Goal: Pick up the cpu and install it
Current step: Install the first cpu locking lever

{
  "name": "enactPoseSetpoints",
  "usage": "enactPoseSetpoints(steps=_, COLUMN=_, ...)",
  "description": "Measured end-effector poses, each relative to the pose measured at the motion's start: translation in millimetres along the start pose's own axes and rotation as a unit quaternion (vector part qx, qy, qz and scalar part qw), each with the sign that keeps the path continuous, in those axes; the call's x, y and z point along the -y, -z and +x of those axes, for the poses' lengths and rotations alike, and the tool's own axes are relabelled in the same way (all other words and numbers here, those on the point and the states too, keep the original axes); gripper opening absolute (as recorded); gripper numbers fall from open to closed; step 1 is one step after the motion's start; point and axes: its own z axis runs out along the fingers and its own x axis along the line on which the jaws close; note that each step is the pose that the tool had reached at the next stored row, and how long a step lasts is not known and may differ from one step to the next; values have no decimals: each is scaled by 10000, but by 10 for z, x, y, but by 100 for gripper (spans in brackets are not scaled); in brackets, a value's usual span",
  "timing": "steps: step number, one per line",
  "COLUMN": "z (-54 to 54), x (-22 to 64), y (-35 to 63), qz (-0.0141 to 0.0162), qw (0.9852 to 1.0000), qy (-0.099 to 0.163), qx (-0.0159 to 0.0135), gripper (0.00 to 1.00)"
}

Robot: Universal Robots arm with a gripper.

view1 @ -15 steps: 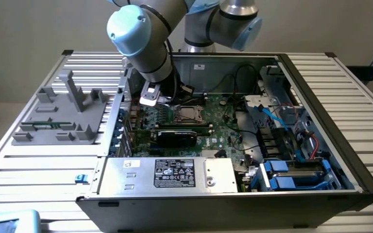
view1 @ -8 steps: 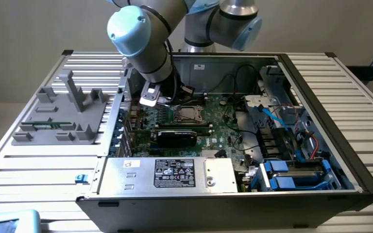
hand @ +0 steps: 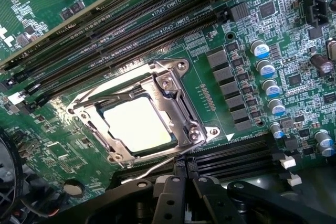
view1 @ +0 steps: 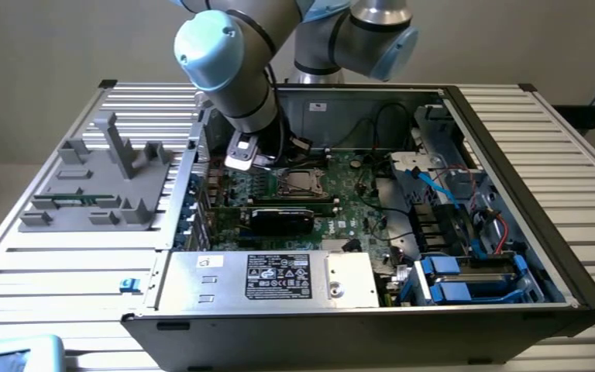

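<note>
The cpu (hand: 139, 124), a square chip with a bright silver top, lies flat inside the socket on the green motherboard (hand: 47, 145). The socket's metal frame (hand: 176, 108) sits around it. In the exterior view the cpu socket (view1: 300, 183) is near the middle of the open computer case. My gripper (hand: 187, 179) hovers above the board just beside the socket, its black fingers (hand: 176, 192) shut together with nothing between them. From outside, the gripper (view1: 241, 159) hangs over the board a little to the exterior view's left of the socket.
Long black memory slots (hand: 131, 30) run beside the socket, with a row of capacitors (hand: 268, 85) on its other side. A black expansion card (view1: 282, 217), the power supply (view1: 266, 279), blue drive bays (view1: 463, 283) and cables fill the case. A grey fixture (view1: 101, 186) stands on the table outside.
</note>
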Motion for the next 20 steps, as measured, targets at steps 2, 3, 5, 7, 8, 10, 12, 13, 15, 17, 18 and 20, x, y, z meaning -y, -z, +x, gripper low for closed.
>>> enactPoseSetpoints(steps=2, z=6, x=1, y=-5, qz=-1, qw=10000, qy=-5, qx=-3, gripper=12)
enactPoseSetpoints(steps=3, z=8, x=1, y=-8, qz=-1, qw=10000, qy=-8, qx=-5, gripper=12)
enactPoseSetpoints(steps=5, z=11, x=0, y=-13, qz=0, qw=10000, qy=-14, qx=-8, gripper=12)
enactPoseSetpoints(steps=7, z=12, x=-3, y=-18, qz=-2, qw=10000, qy=-19, qx=-11, gripper=12)
enactPoseSetpoints(steps=8, z=12, x=-4, y=-20, qz=-2, qw=10000, qy=-22, qx=-12, gripper=12)
enactPoseSetpoints(steps=10, z=12, x=-5, y=-23, qz=-3, qw=10000, qy=-28, qx=-15, gripper=12)
enactPoseSetpoints(steps=12, z=11, x=-7, y=-27, qz=-4, qw=10000, qy=-35, qx=-19, gripper=12)
enactPoseSetpoints(steps=13, z=11, x=-8, y=-29, qz=-5, qw=10000, qy=-39, qx=-21, gripper=12)
enactPoseSetpoints(steps=15, z=11, x=-9, y=-30, qz=-7, qw=10000, qy=-46, qx=-24, gripper=12)
enactPoseSetpoints(steps=17, z=11, x=-10, y=-32, qz=-7, qw=10000, qy=-54, qx=-29, gripper=12)
enactPoseSetpoints(steps=18, z=11, x=-10, y=-33, qz=-7, qw=10000, qy=-58, qx=-31, gripper=12)
enactPoseSetpoints(steps=20, z=11, x=-10, y=-34, qz=-9, qw=10000, qy=-67, qx=-36, gripper=12)
